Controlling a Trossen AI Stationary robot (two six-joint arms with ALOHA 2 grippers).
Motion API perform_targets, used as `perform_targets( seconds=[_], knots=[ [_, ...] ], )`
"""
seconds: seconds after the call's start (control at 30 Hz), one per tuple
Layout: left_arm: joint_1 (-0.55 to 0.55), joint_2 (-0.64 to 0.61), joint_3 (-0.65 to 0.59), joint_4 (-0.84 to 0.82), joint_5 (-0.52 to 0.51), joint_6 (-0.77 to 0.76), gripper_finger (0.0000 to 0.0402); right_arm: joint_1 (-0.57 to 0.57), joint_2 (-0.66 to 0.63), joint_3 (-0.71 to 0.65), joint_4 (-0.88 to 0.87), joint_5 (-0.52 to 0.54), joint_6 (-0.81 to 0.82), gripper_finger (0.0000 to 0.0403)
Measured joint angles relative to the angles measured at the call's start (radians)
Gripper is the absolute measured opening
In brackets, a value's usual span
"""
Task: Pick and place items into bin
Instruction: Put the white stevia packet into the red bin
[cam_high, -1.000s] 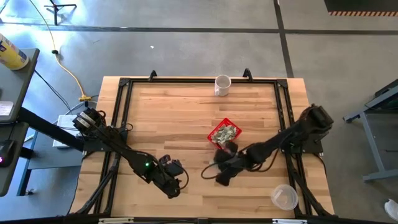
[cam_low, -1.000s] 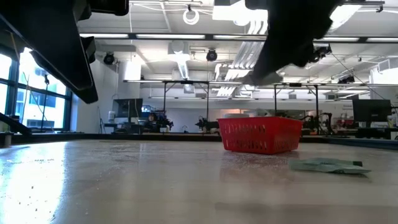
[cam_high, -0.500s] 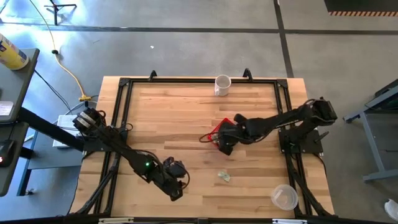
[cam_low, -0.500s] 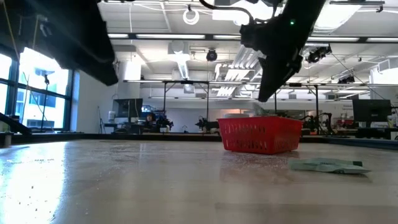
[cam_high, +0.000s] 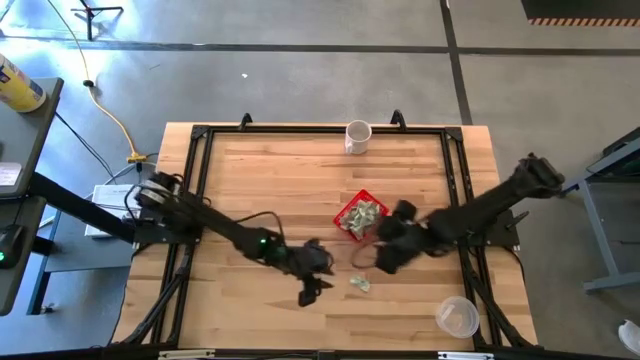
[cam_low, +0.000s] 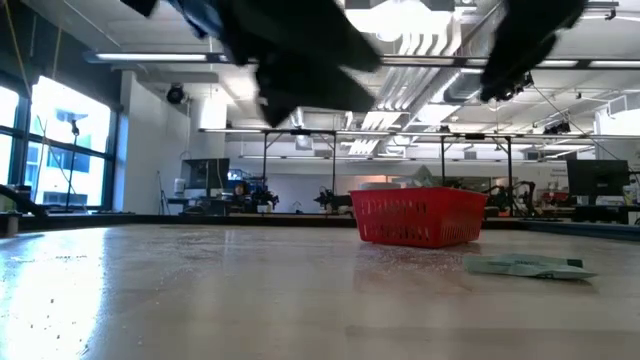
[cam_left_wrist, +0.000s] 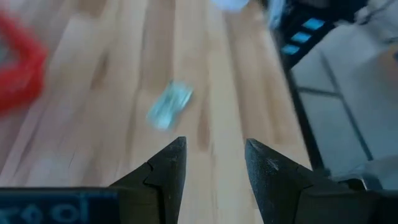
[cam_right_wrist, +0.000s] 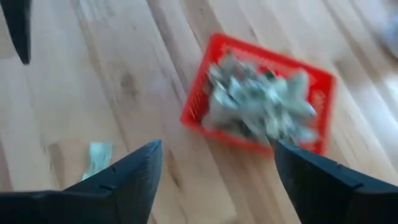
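Paper pieces (cam_high: 360, 214) fill the red basket (cam_high: 343, 213) near the middle of the wooden table (cam_high: 270, 180), and one more paper piece (cam_high: 360, 284) lies alone on the wood. From the left gripper (cam_high: 312, 291) this lone piece is a short way to the side, toward the right arm; in the left wrist view it (cam_left_wrist: 169, 104) sits ahead of the two dark fingers (cam_left_wrist: 168, 168), which stand apart with nothing between them. The right gripper (cam_high: 386, 256) hangs just beside the basket, on the side nearer the front edge of the table, and the lone piece is close to it, a little further toward that front edge. In the right wrist view its fingers (cam_right_wrist: 134, 171) are spread wide and empty, with the basket (cam_right_wrist: 193, 102) and the lone piece (cam_right_wrist: 96, 155) both ahead of them. Beyond the basket from both grippers, a white mug (cam_high: 357, 136) stands at the far edge. A clear plastic cup (cam_high: 458, 317) stands near the front corner on the right arm's side.
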Motion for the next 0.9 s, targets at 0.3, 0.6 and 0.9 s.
perform_targets(
  seconds=[0.3,0.6,0.9],
  knots=[
    [0.049,0.268,0.254,0.014,0.062,0.327,0.0198,0.291,-0.042,0.0,-0.319,0.082,0.429,0.0303],
    [0.117,0.465,0.614,-0.33,0.036,0.432,0.0198,0.351,0.0,0.0,-0.344,0.063,0.503,0.0303],
    [0.132,0.49,0.628,-0.381,0.151,0.502,0.0198,0.385,0.001,0.0,-0.385,0.037,0.508,0.0303]
  ],
)
